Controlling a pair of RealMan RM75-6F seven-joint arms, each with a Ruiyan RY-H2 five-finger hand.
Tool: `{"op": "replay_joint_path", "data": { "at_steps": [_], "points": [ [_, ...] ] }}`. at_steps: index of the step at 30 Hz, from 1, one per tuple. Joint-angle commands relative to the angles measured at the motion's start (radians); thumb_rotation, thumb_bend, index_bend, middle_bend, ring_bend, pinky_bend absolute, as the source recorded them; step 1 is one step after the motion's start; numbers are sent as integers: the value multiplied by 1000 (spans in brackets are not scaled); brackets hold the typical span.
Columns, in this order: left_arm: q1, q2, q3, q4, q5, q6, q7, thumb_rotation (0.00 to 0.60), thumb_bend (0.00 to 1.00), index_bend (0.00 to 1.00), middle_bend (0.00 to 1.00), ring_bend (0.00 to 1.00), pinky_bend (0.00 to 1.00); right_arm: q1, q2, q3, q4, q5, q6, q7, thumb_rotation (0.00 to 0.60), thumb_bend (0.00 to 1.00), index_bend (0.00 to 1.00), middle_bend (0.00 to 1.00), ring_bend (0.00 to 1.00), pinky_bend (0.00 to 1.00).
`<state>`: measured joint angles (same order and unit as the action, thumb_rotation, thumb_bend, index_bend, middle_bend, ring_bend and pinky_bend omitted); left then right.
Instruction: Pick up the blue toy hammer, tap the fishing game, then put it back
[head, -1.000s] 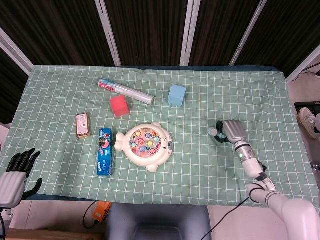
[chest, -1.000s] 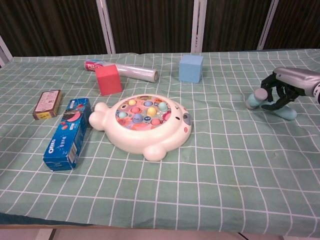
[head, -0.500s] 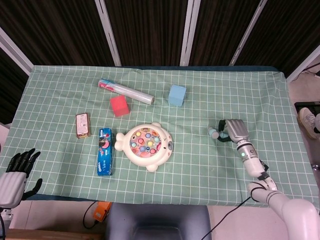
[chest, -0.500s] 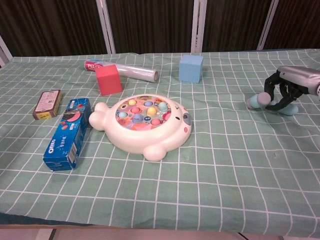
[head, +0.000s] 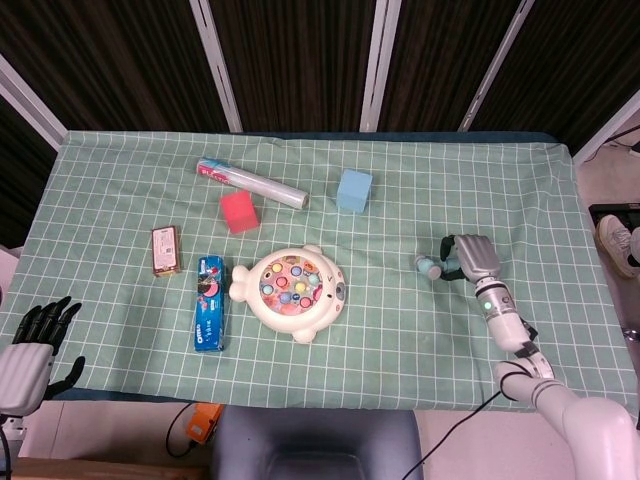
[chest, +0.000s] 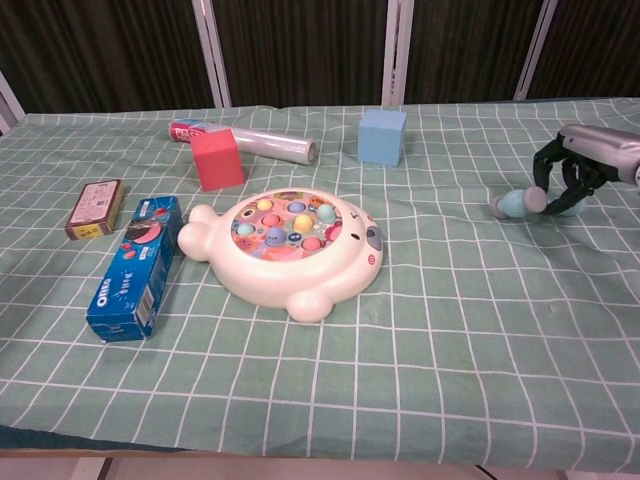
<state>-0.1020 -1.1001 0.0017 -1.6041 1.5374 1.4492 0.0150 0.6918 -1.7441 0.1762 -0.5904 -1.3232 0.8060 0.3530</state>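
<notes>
The blue toy hammer (head: 429, 265) (chest: 512, 204) lies at the right of the green checked cloth, its pale blue head pointing left. My right hand (head: 470, 257) (chest: 578, 166) is over its handle with the fingers curled around it; most of the handle is hidden. The white fish-shaped fishing game (head: 292, 285) (chest: 290, 245) sits mid-table, well to the left of the hammer. My left hand (head: 30, 345) hangs off the table's front left corner, fingers extended, holding nothing.
A blue cube (head: 354, 190) (chest: 382, 137), a red cube (head: 238, 211) (chest: 216, 158) and a foil roll (head: 255, 183) lie behind the game. An Oreo box (head: 209, 302) and a small brown box (head: 165, 249) lie to its left.
My right hand has shifted right and back, and its fingers have closed further around the hammer's handle. The handle's far end still shows. The left hand has not moved.
</notes>
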Motion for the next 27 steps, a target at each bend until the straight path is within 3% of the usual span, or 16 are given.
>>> {"op": "replay_joint_path", "data": {
  "at_steps": [1, 27],
  "points": [
    [0, -1, 0, 0, -1, -1, 1, 600, 400, 0, 28, 0, 47, 4, -2, 6, 3, 4, -4, -2, 600, 347, 731, 616, 728, 758],
    [-3, -3, -3, 0, -14, -11, 7, 600, 400, 0, 37, 0, 48, 41, -26, 51, 58, 50, -67, -24, 600, 345, 706, 598, 716, 749]
  ]
}}
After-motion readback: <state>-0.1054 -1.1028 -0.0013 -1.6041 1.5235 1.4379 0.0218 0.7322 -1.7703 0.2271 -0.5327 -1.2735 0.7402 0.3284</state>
